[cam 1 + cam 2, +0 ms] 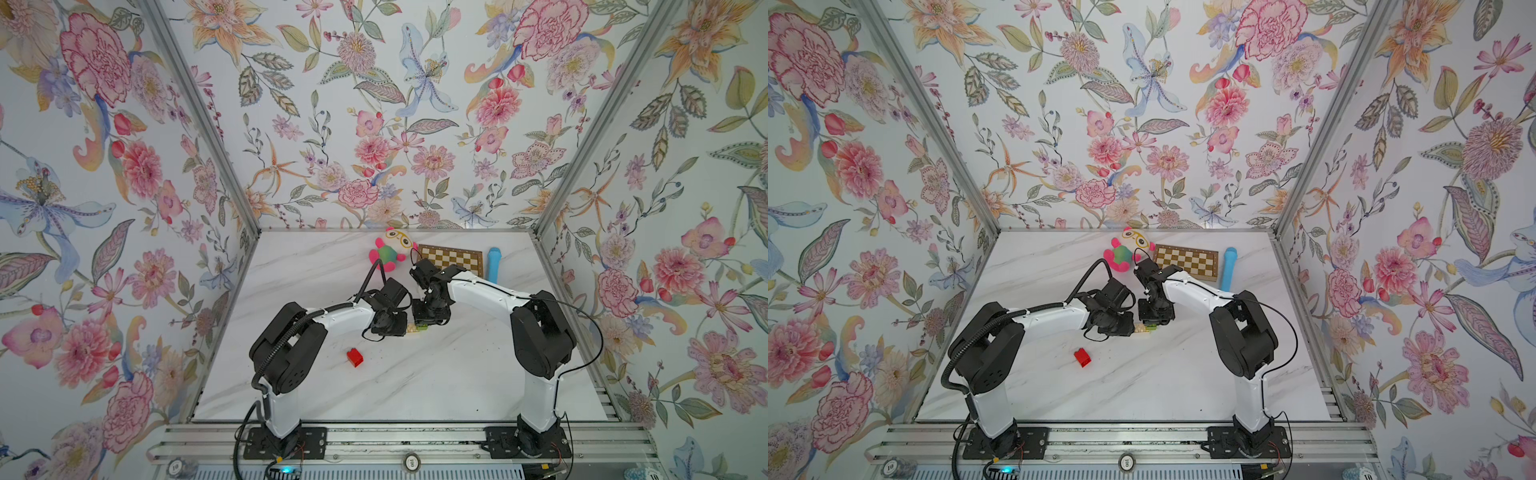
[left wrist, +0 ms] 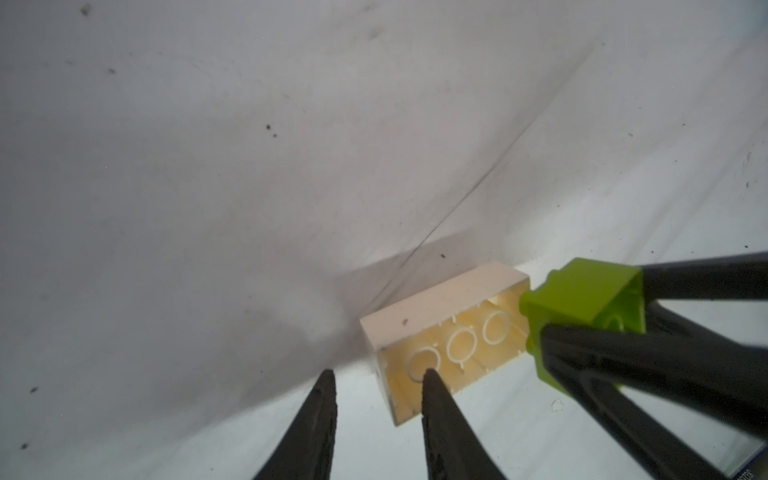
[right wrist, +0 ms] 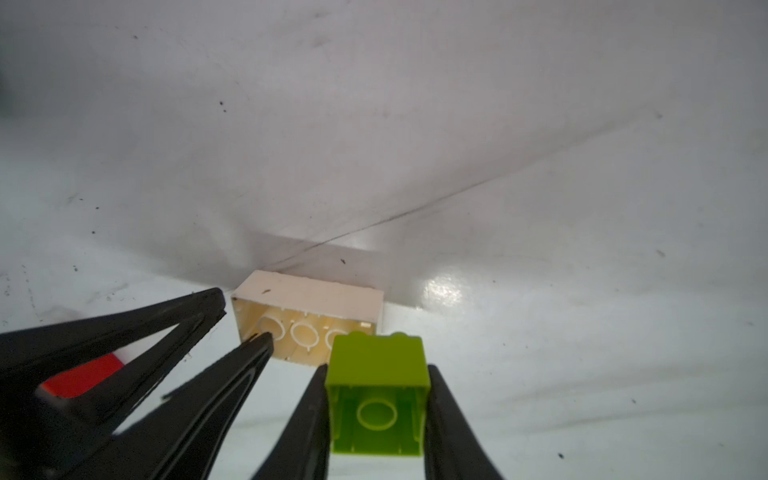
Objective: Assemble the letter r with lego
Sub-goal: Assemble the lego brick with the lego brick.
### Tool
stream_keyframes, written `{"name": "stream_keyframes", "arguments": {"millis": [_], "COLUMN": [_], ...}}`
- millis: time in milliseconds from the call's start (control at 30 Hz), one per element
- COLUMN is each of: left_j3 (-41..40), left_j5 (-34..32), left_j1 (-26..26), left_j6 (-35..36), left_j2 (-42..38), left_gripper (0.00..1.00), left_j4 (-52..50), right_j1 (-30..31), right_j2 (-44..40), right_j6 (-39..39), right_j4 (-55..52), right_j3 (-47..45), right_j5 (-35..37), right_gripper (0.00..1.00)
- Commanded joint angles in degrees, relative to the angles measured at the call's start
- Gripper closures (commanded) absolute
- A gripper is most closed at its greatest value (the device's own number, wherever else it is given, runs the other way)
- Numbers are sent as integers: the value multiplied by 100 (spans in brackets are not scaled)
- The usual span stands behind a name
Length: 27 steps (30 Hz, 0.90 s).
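A cream lego brick (image 2: 440,303) lies on its side on the white table, hollow underside towards both wrist cameras. My left gripper (image 2: 379,374) stands open about a brick's width. It straddles one end of the cream brick (image 3: 307,295), with one tip in the hollow and nothing clamped. My right gripper (image 3: 377,368) is shut on a lime green brick (image 3: 378,361), whose studs point at the cream brick's other end, close to it. In both top views the arms hide most of this; only slivers of cream (image 1: 412,328) and lime (image 1: 422,327) show. A red brick (image 1: 354,357) lies alone, nearer the front. No letter r is in view.
At the back of the table are a plush toy (image 1: 390,249), a wooden chessboard (image 1: 451,259) and a blue cylinder (image 1: 493,264). Flowered walls close in the left, right and back sides. Both arm bases stand on the front rail (image 1: 407,440).
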Motion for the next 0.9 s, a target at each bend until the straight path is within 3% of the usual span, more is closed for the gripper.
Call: {"name": "stream_keyframes", "arguments": {"millis": [0,867], "left_j3": [52,69], "left_j5": [58,138], "left_j1": [-19,49], "left_j6": [-20,54], "left_j2": [149,187], "left_gripper": [63,63], "left_j4": [-34,-45], "right_j1": [-6,133], "right_j2": [185,471], "right_j6": [-75,-130], "right_j4": [-156,-275], "right_j3": [45,57], "right_j5": [-51,203], "right_gripper": [68,68]}}
